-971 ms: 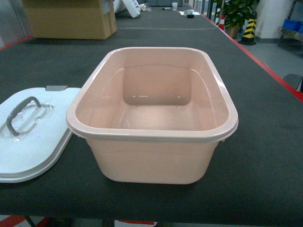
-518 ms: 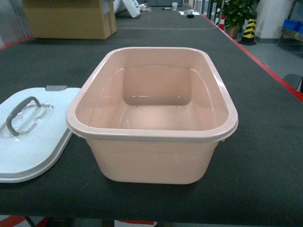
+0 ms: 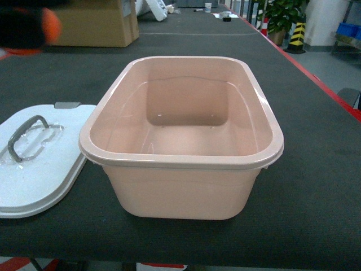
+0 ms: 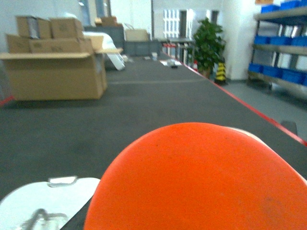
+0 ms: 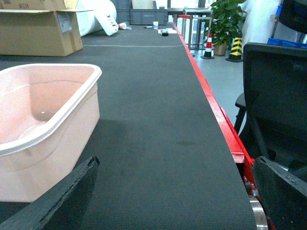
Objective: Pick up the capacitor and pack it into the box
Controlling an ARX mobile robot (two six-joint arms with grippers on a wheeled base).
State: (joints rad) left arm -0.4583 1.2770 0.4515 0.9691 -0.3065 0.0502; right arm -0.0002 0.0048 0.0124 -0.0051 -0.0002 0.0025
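The pale peach-pink box [image 3: 180, 138] stands open in the middle of the dark tabletop [image 3: 316, 186], its thick rim unbroken all round and its inside bare and glossy. A capacitor shows in two of the three views. The white lid [image 3: 39, 169] lies flat on the tabletop just to the left of the box, its near edge tucked close under the box's rim, grey handle [image 3: 25, 135] upward and a grey clip [image 3: 67, 105] at its far edge.

In the head view a blurred black and orange shape, the left hand [image 3: 28, 25] with the capacitor, sits in the top left corner, well apart from the box. Its fingers are closed on the capacitor. The left wrist view is mostly filled by a large, out-of-focus orange rounded surface [image 4: 196, 179] close to the lens, the capacitor; beside it a corner of the lid shows at lower left.

The right wrist view shows the right hand [image 5: 163, 201] low at the right side of the box, its two dark fingers [image 5: 57, 201] spread wide with nothing between them, the left one just beside the box wall.

Farther back on the tabletop stands a brown cardboard carton [image 3: 90, 22]. Beyond the red table edge are a potted plant [image 3: 282, 17], a black chair [image 5: 273, 105] and blue crates [image 4: 280, 45] on shelving.
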